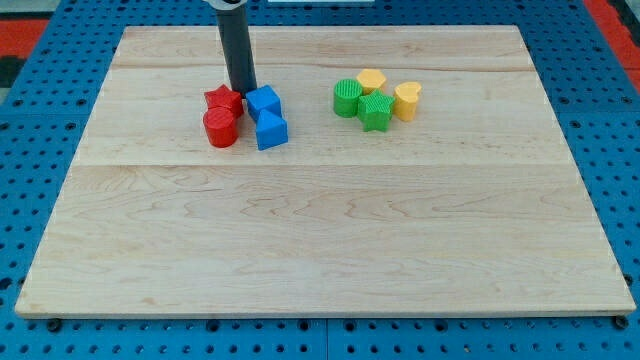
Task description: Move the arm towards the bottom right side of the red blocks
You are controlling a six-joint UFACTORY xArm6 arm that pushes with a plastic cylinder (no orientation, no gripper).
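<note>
Two red blocks sit together at the view's upper left of the board [320,250]: a red star [222,99] behind and a red cylinder [220,129] in front, touching. Just to their right lie a blue cube [263,101] and a second blue block [271,131], also touching one another. We carry no pincer; our rod ends in a bare tip, so nothing opens, closes or holds.

Our tip [243,92] stands at the rear of the narrow gap between the red star and the blue cube, touching or nearly touching both; we cannot tell which.

Step in hand, as we judge it: bring the tip to the lower right of the red pair, a spot close beside the lower blue block. Driving straight down the gap would likely shove the cylinder or the blue blocks aside. The cleaner route, in our judgement, is to back off toward the view's top, swing round the blue pair on the right, and come in from below.

Room for moving: the whole lower half of the board is bare. A green cylinder [347,98], green star [375,111], yellow block [371,80] and yellow heart [406,100] cluster well apart to the right, leaving a lane between them and the blue pair. All board edges are far from the reds.
</note>
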